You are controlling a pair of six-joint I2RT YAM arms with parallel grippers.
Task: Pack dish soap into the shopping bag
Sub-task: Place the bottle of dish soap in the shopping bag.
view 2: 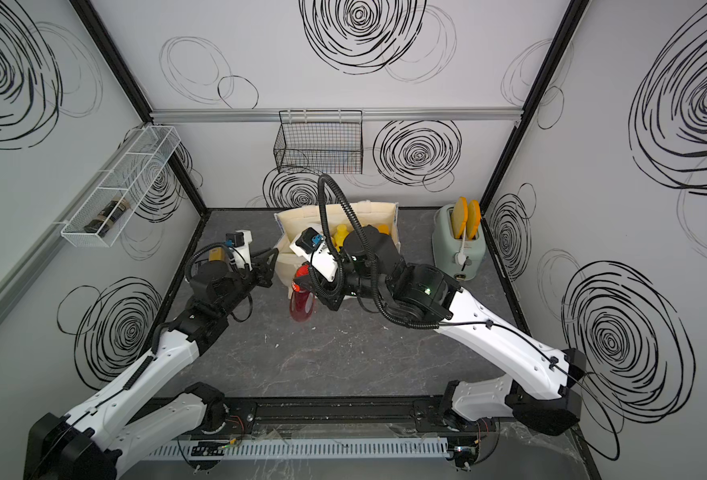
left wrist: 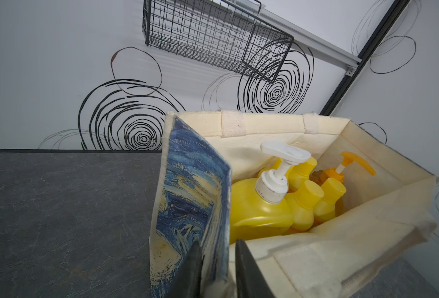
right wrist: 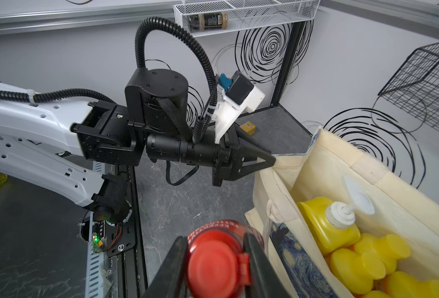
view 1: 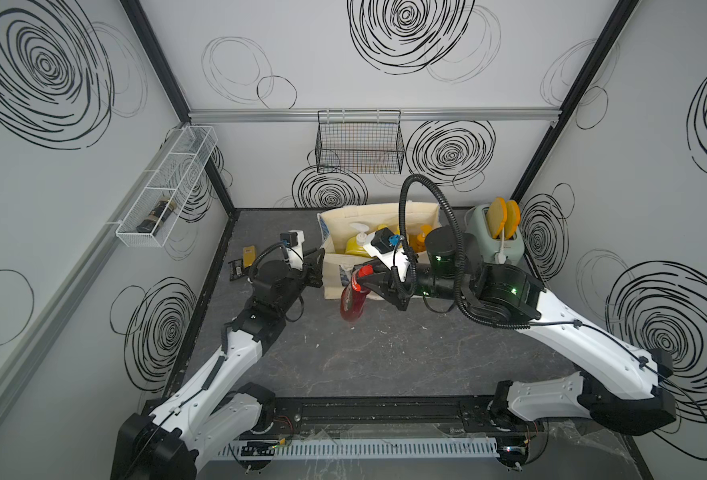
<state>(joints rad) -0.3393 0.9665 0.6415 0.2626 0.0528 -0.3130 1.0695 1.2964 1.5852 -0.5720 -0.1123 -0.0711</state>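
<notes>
Red-capped dark-red plastic soap bottle (right wrist: 218, 265) is clamped in my right fingers (right wrist: 173, 268) just outside the cream canvas shopping bag (left wrist: 264, 126), whose corner my left fingers (right wrist: 257, 157) pinch; pump and yellow-capped bottles (left wrist: 308, 198) already stand inside, so this looks like the last.

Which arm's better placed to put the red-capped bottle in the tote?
Right: right gripper clamps the dark-red, red-capped plastic bottle beside the cream canvas starry-night tote; left gripper pinches its rim.
</notes>
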